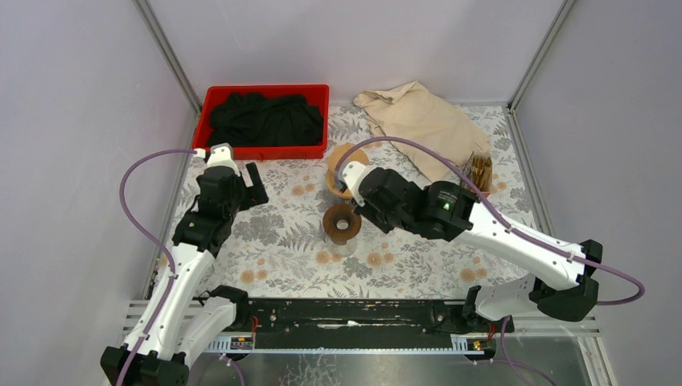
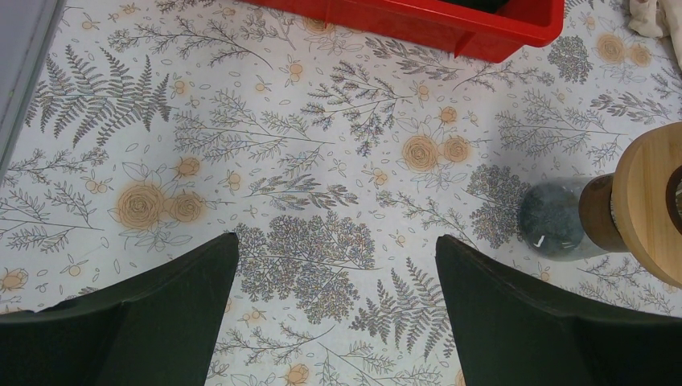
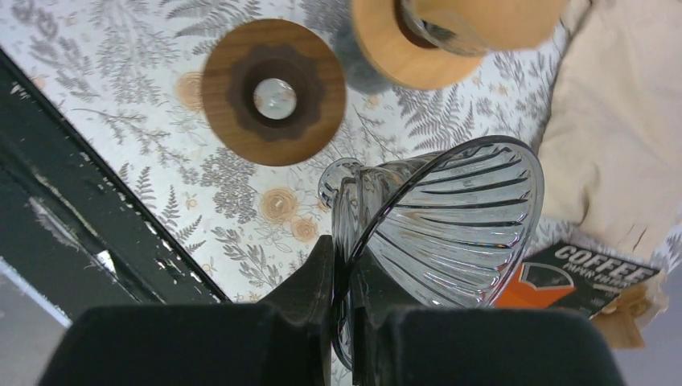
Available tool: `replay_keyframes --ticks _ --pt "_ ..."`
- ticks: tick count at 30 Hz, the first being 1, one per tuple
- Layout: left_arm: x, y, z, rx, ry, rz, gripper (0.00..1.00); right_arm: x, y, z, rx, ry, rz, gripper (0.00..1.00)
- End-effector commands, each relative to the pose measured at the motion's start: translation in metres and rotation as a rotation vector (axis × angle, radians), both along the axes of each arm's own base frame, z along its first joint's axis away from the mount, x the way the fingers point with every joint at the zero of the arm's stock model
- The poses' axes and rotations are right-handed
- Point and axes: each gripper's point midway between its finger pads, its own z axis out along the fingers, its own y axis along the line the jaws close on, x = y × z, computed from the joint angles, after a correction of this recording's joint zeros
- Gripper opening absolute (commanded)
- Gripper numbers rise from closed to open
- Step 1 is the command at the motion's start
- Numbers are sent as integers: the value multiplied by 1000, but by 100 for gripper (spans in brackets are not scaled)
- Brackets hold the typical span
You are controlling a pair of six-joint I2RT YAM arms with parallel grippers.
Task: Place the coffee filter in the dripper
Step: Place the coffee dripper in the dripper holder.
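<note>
Dripper [image 3: 458, 225]: clear ribbed glass cone, tilted and held above the tablecloth. Its rim is pinched between the fingers of the right gripper [image 3: 342, 257], which are pressed nearly together with only the glass wall between them. The body of the cone lies beyond the fingertips and to their right.

Coffee filter pack [image 3: 583, 277]: printed card, lying past the dripper to the right of the same fingers and apart from them. It is just beside a beige cloth [image 3: 619, 129].

Wooden ring [image 3: 273, 133] with a glass centre: ahead and to the left of the right fingers, raised above the table on a glass vessel. A second wooden collar [image 3: 402, 60] on glass stands further ahead, cut off by the top edge of the view.

Left gripper [image 2: 336, 245]: fingers spread wide above the floral tablecloth [image 2: 322, 161], which shows between them. Red bin [image 2: 450, 28]: ahead of these fingers, well apart. A wooden-topped glass vessel [image 2: 647, 201] stands out to the right of the right-hand finger.

Overhead view: the black cloth [image 1: 265, 121] fills the bin.
</note>
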Motion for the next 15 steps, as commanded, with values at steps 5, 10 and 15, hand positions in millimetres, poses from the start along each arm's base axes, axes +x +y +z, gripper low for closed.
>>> replay_keyframes --ticks 5,10,15 --pt "6 1 12 -8 -61 6 100 -11 43 19 -76 -115 179 1" --pt "6 1 13 -8 -61 6 100 -14 61 3 -157 -141 241 1" --pt "6 1 13 -9 -64 5 100 -10 71 -3 -211 -169 255 1"
